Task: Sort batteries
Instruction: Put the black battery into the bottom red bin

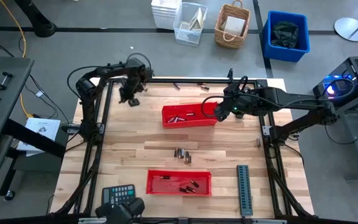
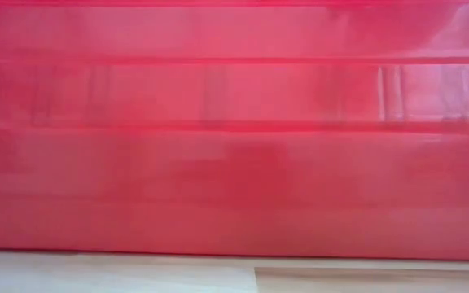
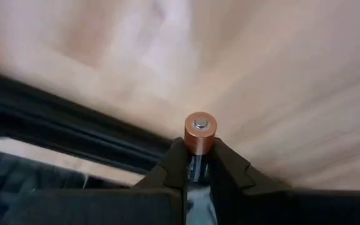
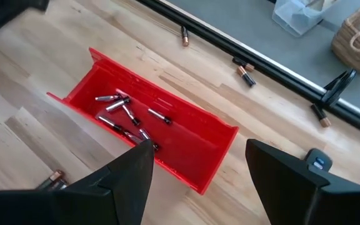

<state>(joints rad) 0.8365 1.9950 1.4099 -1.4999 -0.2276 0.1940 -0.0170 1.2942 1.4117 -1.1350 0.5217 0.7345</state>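
Observation:
At the table's far left corner my left gripper (image 1: pixel 132 99) is shut on one battery (image 3: pixel 200 131), whose copper-coloured end pokes out from between the fingertips. My right gripper (image 1: pixel 219 112) hovers open above the right end of the far red tray (image 1: pixel 185 123), fingers wide apart in the right wrist view (image 4: pixel 195 178). Several batteries (image 4: pixel 127 112) lie on that tray's floor. A second red tray (image 1: pixel 179 174) near the front edge holds a few batteries (image 1: pixel 188 185). A small loose cluster (image 1: pixel 182 154) lies on the wood between the trays. My left gripper pinches the battery between its two fingers (image 3: pixel 175 164), just behind the copper-coloured end (image 3: pixel 200 144). The battery lies across the fingers, that end facing the wrist camera. It touches nothing else that shows, and only wood lies beyond it.
Loose batteries (image 4: pixel 184 35) (image 4: pixel 245 72) (image 4: pixel 320 115) lie along the far edge by the black frame rail. A grey ridged strip (image 1: pixel 244 190) lies at the front right and a calculator-like device (image 1: pixel 118 194) at the front left. A red tray wall (image 2: pixel 234 146) fills the low view.

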